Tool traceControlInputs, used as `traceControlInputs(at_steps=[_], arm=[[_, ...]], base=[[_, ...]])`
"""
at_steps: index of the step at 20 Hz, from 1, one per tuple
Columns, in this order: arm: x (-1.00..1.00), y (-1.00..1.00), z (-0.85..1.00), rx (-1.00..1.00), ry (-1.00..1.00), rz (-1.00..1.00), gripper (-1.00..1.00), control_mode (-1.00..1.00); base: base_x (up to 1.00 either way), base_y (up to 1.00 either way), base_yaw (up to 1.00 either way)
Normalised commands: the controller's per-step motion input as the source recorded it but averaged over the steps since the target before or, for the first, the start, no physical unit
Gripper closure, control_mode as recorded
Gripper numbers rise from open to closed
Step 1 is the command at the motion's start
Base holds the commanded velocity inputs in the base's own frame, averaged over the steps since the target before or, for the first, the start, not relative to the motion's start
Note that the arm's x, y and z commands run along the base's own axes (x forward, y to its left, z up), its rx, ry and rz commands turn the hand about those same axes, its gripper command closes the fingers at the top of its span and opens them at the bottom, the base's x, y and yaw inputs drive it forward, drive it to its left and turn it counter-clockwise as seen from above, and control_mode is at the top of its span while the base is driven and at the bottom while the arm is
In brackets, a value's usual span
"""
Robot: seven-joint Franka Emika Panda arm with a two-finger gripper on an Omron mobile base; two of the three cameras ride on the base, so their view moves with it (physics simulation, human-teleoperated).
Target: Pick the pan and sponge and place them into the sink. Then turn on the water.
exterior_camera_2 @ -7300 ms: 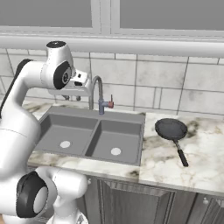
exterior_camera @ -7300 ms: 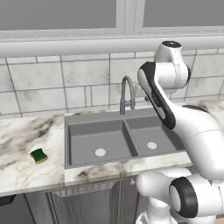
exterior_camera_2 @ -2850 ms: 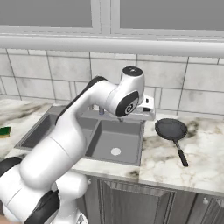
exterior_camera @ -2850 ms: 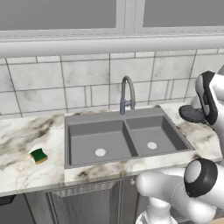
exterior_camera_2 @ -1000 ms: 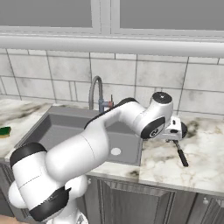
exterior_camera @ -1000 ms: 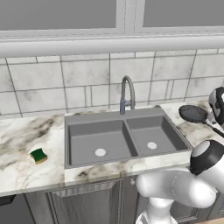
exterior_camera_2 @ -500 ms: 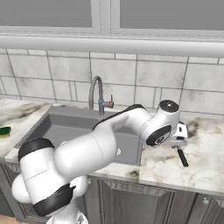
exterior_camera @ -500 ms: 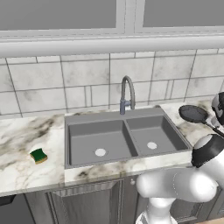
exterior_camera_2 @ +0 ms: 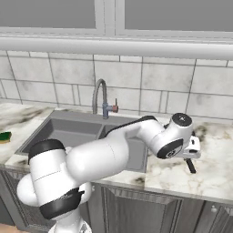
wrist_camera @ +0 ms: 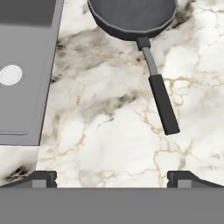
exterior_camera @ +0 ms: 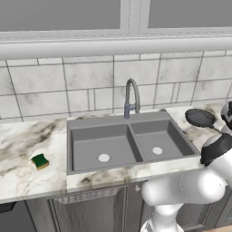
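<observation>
The dark pan (wrist_camera: 131, 17) rests on the marble counter right of the sink (wrist_camera: 26, 39), its black handle (wrist_camera: 161, 98) pointing toward me. My gripper (wrist_camera: 112, 178) hovers open over the bare counter just short of the handle's end, with nothing between its fingertips (wrist_camera: 41, 177). From the left base view the pan (exterior_camera: 199, 118) lies beside the right basin. In the right base view my hand covers the pan, leaving the handle's tip (exterior_camera_2: 190, 166) showing. The green and yellow sponge (exterior_camera: 40, 161) lies on the counter left of the sink (exterior_camera: 90, 136). No water runs from the arched faucet (exterior_camera: 131, 96).
The tiled wall and window ledge stand behind the sink. My own white arm (exterior_camera_2: 113, 150) stretches across the sink's right basin. The counter's front edge (exterior_camera_2: 191, 193) lies close below the gripper. Marble counter spreads around the pan.
The arm has reached a little further right and lower over the counter, so the hand now covers more of the pan in the right base view. Pan and sponge have not moved.
</observation>
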Motion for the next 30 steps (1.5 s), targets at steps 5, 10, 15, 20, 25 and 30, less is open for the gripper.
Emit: traceControlInputs(at_steps=[5,10,15,20,25,30], arm=[[0.14,-0.23,-0.24,0.0,0.0,0.0,-1.0,-1.0],[0.17,-0.23,-0.22,0.0,0.0,0.0,-1.0,-1.0],[0.17,-0.24,-0.2,0.0,0.0,0.0,-1.0,-1.0],[0.16,-0.19,-0.23,0.0,0.0,0.0,-1.0,-1.0],[0.17,-0.17,-0.23,0.0,0.0,0.0,-1.0,-1.0],[0.19,-0.19,-0.23,0.0,0.0,0.0,-1.0,-1.0]], base=[[0.0,0.0,0.0],[0.0,0.0,0.0],[0.0,0.0,0.0],[0.0,0.0,0.0],[0.0,0.0,0.0],[0.0,0.0,0.0]])
